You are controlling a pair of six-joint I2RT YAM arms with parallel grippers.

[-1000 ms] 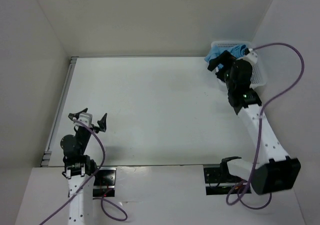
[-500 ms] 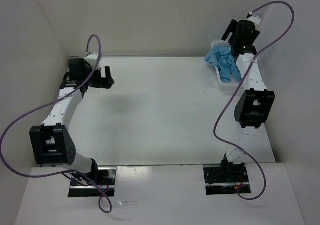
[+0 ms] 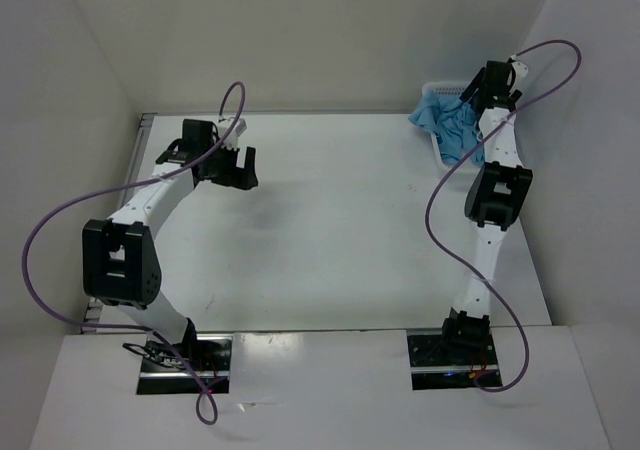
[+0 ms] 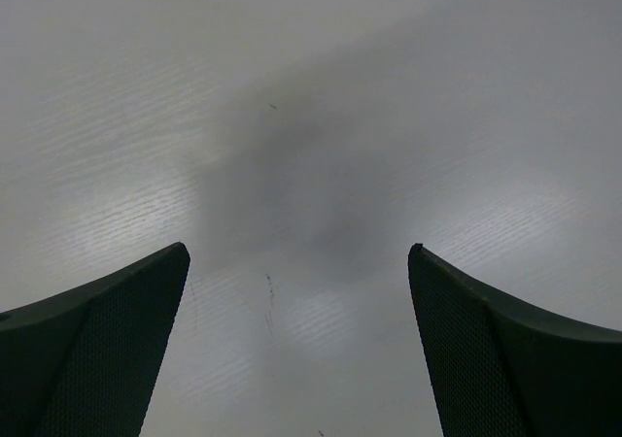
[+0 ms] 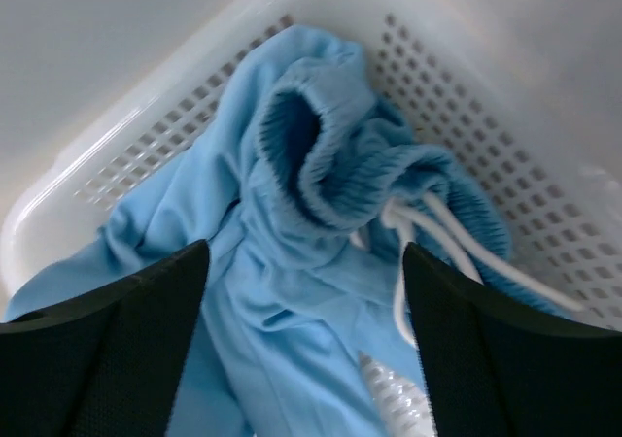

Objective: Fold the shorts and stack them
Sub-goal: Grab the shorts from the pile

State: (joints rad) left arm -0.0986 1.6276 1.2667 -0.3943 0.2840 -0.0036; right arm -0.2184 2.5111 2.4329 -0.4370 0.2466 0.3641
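Observation:
The light blue shorts [image 3: 448, 122] lie crumpled in the white mesh basket [image 3: 441, 160] at the table's far right corner, spilling over its rim. In the right wrist view the gathered waistband of the shorts [image 5: 321, 165] and the white drawstring [image 5: 442, 238] lie just below my right gripper [image 5: 305, 252]. Its jaws stand open on either side of the fabric, holding nothing. From above, the right gripper [image 3: 478, 88] hangs over the basket's back end. My left gripper [image 3: 240, 168] hovers over the far left of the table. This left gripper [image 4: 297, 252] is open above bare tabletop.
White walls close in the table at the back and on both sides. The basket wall [image 5: 466, 78] rises just behind the shorts. Purple cables [image 3: 235, 95] loop above both arms. A metal rail [image 3: 140, 145] runs along the table's left edge.
The left arm stretched out from near its base to the far left, then shifted right. The right arm reached out and down, its gripper now over the basket's back. The shorts lie more exposed.

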